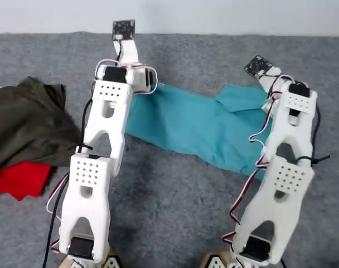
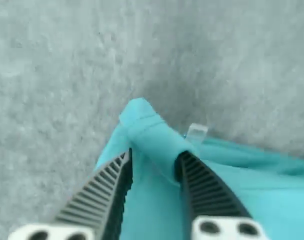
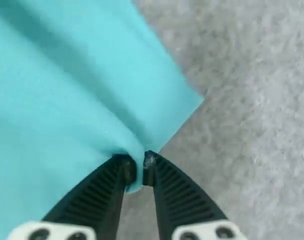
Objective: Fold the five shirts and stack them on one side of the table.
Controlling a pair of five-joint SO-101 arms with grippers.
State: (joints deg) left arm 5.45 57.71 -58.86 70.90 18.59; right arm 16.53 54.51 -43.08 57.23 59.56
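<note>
Ribbed black fingers of the right tool (image 3: 138, 170) fill the near part of the right wrist view, drawn almost together and pinching a small tuck at the edge of a teal shirt (image 3: 67, 100). From that pinch the cloth spreads away smooth on one side, while its straight hem runs out to a sharp corner, with bare grey counter (image 3: 252, 100) beyond. The left tool (image 2: 154, 167) stands wider, its two fingers opening, with a thick ridge of the same shirt at the tip of the right one. That ridge ends in a rounded corner just past the fingertips, and grey counter lies on the far side of it. Seen from above, the teal shirt stretches as a long band between the two tools, across the far half of the counter. Its near edge runs slanting and slightly rumpled, passing under the white left arm (image 1: 105, 128) and right arm (image 1: 286, 145). Between the arms, nearer than the shirt, lies a broad patch of bare counter. At the left edge an olive shirt (image 1: 24, 123) lies crumpled in a heap, just beside the left arm, with a red shirt (image 1: 16, 178) partly under its near side. Beyond the tools a strip of counter meets a pale wall (image 1: 214, 14).
</note>
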